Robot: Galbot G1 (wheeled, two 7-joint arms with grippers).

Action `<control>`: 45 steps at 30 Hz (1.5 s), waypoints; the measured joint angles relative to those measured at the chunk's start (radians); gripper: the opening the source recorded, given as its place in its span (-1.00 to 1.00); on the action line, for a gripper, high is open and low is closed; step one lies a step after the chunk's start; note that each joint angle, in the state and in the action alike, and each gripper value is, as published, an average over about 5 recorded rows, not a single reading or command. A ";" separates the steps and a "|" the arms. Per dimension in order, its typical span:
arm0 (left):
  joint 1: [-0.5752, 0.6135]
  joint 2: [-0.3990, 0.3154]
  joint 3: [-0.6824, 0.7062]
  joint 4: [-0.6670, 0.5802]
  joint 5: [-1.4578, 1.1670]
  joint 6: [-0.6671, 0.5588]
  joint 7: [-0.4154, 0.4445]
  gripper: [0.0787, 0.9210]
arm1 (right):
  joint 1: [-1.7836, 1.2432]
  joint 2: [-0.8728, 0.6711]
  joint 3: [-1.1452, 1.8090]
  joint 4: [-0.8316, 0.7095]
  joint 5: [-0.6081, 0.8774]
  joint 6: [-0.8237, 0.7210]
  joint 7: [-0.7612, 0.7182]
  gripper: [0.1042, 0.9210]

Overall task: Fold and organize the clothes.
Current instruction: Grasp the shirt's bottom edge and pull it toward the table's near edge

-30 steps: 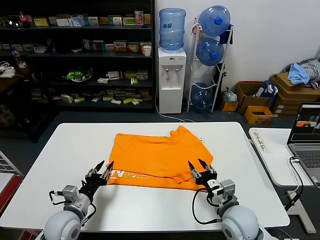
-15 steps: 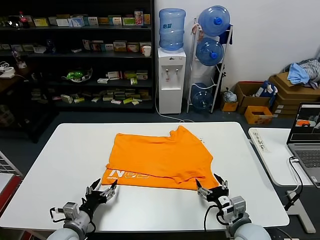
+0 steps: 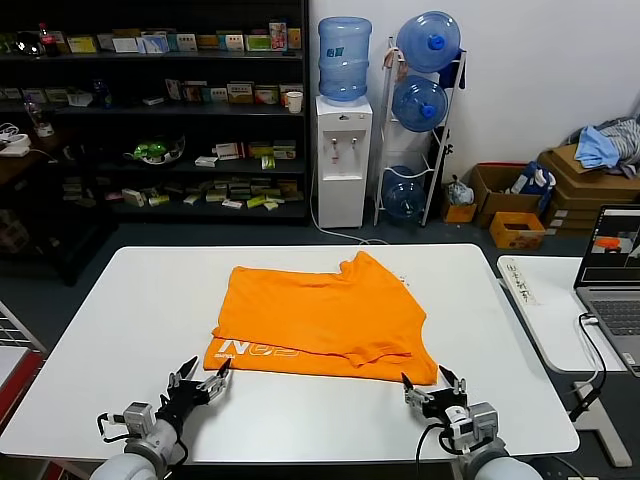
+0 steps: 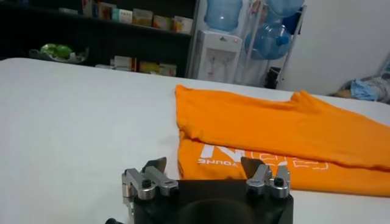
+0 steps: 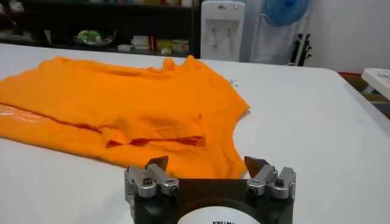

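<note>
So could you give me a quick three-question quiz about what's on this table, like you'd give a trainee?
1. True or false: the left gripper holds the T-shirt.
2. The white lettering faces: A) the robot's left, B) its right?
3. Fill in: both grippers sit at the table's ____ edge, the right gripper by the shirt's corner.

Key: 1 false, both are open and off the cloth. 2 A. 3 near.
</note>
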 measured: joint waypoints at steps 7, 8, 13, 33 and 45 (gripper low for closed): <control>-0.003 0.008 0.008 0.007 -0.004 0.010 -0.005 0.75 | 0.003 0.003 -0.003 -0.001 0.013 -0.007 0.007 0.75; -0.005 0.011 0.009 0.007 -0.006 0.012 -0.006 0.74 | 0.005 0.004 -0.005 -0.002 0.015 -0.008 0.007 0.73; -0.014 0.025 0.016 0.002 -0.020 0.030 -0.012 0.46 | 0.011 0.007 -0.012 -0.008 0.021 -0.015 0.011 0.48; -0.027 0.096 0.040 -0.023 -0.066 0.096 -0.035 -0.88 | -0.002 -0.010 -0.014 0.008 0.041 -0.029 0.029 -0.90; 0.000 0.174 0.018 -0.075 -0.110 0.123 -0.066 -0.97 | -0.037 -0.039 -0.006 0.062 0.072 -0.049 0.055 -0.95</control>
